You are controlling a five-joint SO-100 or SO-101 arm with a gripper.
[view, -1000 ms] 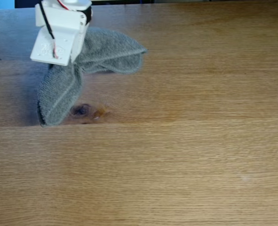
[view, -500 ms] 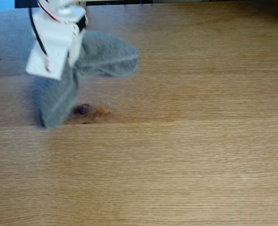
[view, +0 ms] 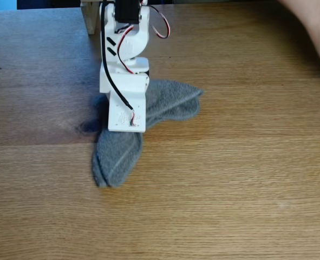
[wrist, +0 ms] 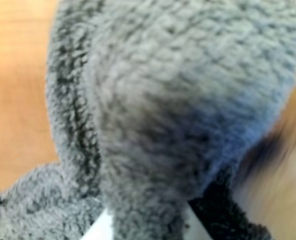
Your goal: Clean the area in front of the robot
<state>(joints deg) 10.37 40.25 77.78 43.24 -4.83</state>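
Observation:
In the fixed view the white robot arm (view: 124, 65), with black servos and red and black wires, reaches down onto the oak-grain tabletop (view: 230, 179). Its gripper (view: 126, 120) presses into a grey terry cloth (view: 173, 103). The fingers are hidden under the white housing. The cloth is pinched there into two lobes, one lying to the right and one toward the front (view: 115, 160). The dark knot (view: 88, 127) shows just left of the cloth. In the wrist view the grey cloth (wrist: 178, 100) fills almost everything, bunched right against the jaws.
A pale wooden post (view: 91, 16) stands at the table's back edge behind the arm. Part of a person's hand (view: 317, 27) shows at the top right corner of the fixed view. Bare wood (wrist: 15, 100) shows at the wrist view's left.
The arm has swept right and toward the front of the table, dragging the cloth with it. The knot now lies left of the cloth. A hand has appeared at the top right.

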